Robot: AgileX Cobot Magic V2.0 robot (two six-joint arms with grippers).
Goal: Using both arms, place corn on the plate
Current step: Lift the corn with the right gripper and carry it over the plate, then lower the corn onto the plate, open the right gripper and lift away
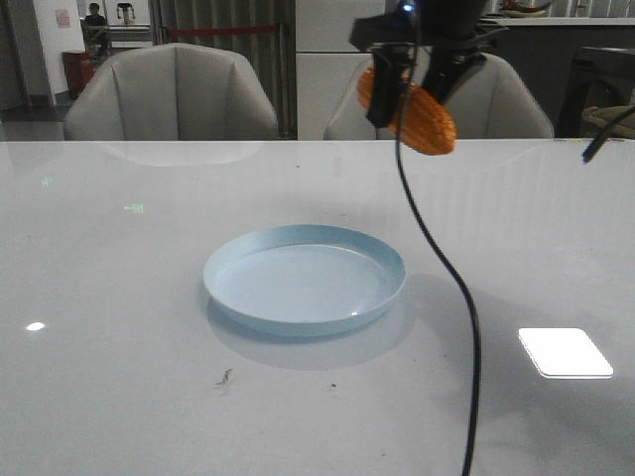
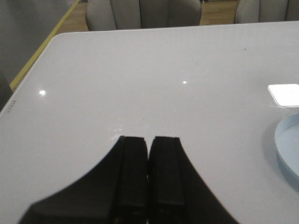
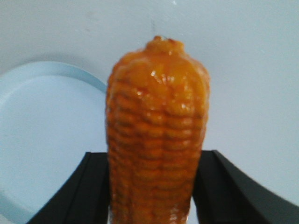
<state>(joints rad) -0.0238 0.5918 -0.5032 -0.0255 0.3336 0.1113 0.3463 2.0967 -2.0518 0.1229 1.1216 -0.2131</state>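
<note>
The orange corn (image 1: 422,119) hangs high in the air, behind and to the right of the pale blue plate (image 1: 306,279), which lies on the white table. My right gripper (image 1: 407,89) is shut on the corn; in the right wrist view the cob (image 3: 156,135) sits between both black fingers (image 3: 91,186), its tip pointing away, with the plate's rim (image 3: 56,67) below and to one side. My left gripper (image 2: 148,140) is shut and empty over bare table, with the plate's edge (image 2: 287,149) off to its side. The left gripper does not show in the front view.
A thin black cable (image 1: 442,258) hangs from the right arm down to the right of the plate. Two grey chairs (image 1: 174,94) stand behind the table's far edge. A bright light reflection (image 1: 564,352) lies on the table at the right.
</note>
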